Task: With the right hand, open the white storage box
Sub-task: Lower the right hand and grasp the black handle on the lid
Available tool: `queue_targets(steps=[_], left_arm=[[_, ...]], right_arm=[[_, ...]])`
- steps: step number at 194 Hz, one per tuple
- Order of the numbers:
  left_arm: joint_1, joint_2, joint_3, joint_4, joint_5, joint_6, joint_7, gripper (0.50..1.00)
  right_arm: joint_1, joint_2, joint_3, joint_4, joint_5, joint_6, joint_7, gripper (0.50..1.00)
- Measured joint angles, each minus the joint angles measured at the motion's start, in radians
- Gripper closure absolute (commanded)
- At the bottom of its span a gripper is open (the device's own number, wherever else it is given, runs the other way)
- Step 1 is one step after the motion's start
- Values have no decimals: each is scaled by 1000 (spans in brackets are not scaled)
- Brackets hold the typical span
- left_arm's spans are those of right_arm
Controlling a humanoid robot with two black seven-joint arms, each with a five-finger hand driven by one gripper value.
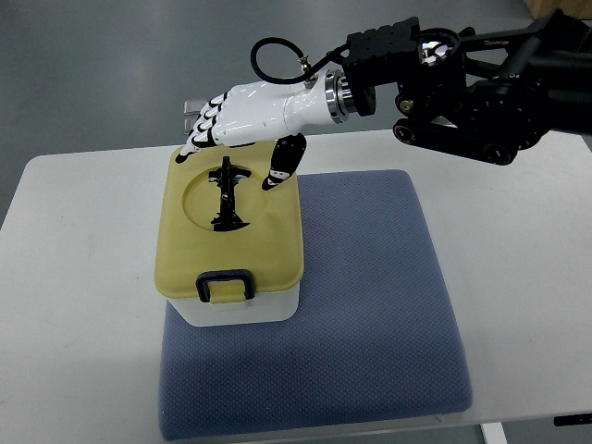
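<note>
A white storage box with a pale yellow lid stands on the left part of a blue-grey mat. The lid has a round recess with a black handle and a dark latch at its near edge. My right hand, white with black fingertips, comes in from the upper right and hovers over the lid's far edge. Its fingers are stretched out and relaxed, the thumb points down beside the handle. It holds nothing.
The mat lies on a white table whose far edge runs behind the box. The black right arm stretches above the table's far right. Grey floor shows beyond.
</note>
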Motion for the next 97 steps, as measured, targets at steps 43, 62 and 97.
queue_targets(steps=[43,62,97], left_arm=[[0,0,-1,0,0,0,0,500],[0,0,-1,0,0,0,0,500],[0,0,-1,0,0,0,0,500]], right_arm=[[-29,39,0,-28,0,-22,-1,695],[-44,54,0,-41,0,-39,-1,730],[-59,71,0,-54,1,-62,-1,1000]])
